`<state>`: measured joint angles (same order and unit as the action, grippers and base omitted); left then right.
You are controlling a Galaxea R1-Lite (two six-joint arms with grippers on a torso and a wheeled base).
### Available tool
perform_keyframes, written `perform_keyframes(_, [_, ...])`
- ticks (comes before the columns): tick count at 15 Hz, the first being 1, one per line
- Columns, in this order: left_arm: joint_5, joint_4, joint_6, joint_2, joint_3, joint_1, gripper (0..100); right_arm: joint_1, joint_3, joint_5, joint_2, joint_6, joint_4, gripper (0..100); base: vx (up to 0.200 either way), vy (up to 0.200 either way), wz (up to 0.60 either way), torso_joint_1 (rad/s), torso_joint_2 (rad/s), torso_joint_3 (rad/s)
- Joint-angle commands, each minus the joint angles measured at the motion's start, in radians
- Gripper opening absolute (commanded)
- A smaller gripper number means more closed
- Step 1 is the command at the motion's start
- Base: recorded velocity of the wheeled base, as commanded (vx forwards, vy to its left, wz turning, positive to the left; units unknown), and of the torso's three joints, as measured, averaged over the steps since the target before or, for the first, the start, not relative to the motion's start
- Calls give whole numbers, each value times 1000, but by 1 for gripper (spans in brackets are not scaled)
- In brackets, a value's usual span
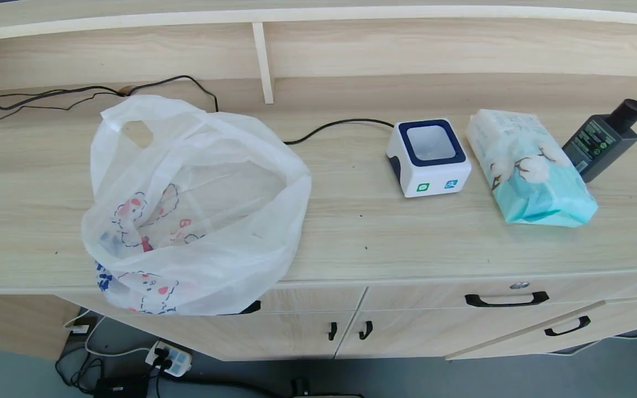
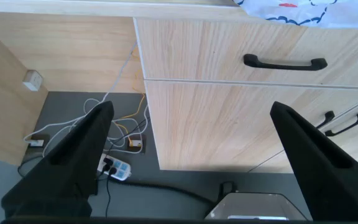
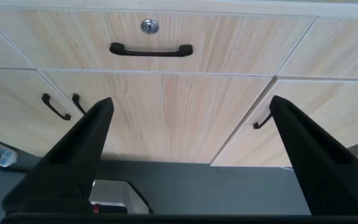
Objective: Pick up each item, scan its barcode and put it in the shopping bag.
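A white plastic shopping bag [image 1: 186, 204] with cartoon prints lies open on the left of the wooden counter, its bottom hanging over the front edge. A white and blue barcode scanner [image 1: 428, 157] stands right of centre. Beside it lies a teal pack of cotton tissues [image 1: 528, 168], and a dark pump bottle [image 1: 606, 139] lies tilted at the far right. My left gripper [image 2: 191, 155] is open, held low in front of the cabinet drawers below the bag. My right gripper [image 3: 188, 155] is open too, low before the drawer fronts, with nothing between its fingers.
Black cables [image 1: 47, 97] run along the back of the counter [image 1: 351, 232], one leading to the scanner. A raised shelf with a divider [image 1: 262, 61] stands behind. Drawers with black handles [image 1: 506, 300] sit below. A power strip [image 1: 172, 358] and cords lie on the floor.
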<state>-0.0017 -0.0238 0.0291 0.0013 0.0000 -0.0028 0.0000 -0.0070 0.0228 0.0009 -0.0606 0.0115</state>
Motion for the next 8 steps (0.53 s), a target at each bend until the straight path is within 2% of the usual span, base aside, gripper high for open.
perform_keyframes(1, [0,-2,0,0,0,1,100,21,-153,52,110,-5,4,100,0,0,0,0,0,0])
perform_keyframes(2, [0,-2,0,0,0,1,100,23,-226,57,217,-4,1,100,0,0,0,0,0,0])
perform_keyframes(4, [0,-2,0,0,0,1,100,46,-501,66,581,-5,50,100,0,0,0,0,0,0])
perform_keyframes(5, [0,-2,3,0,0,1,100,60,-683,68,806,-2,71,100,0,0,0,0,0,0])
perform_keyframes(8, [0,-4,0,0,0,1,100,97,-962,123,1133,2,81,100,0,0,0,0,0,0])
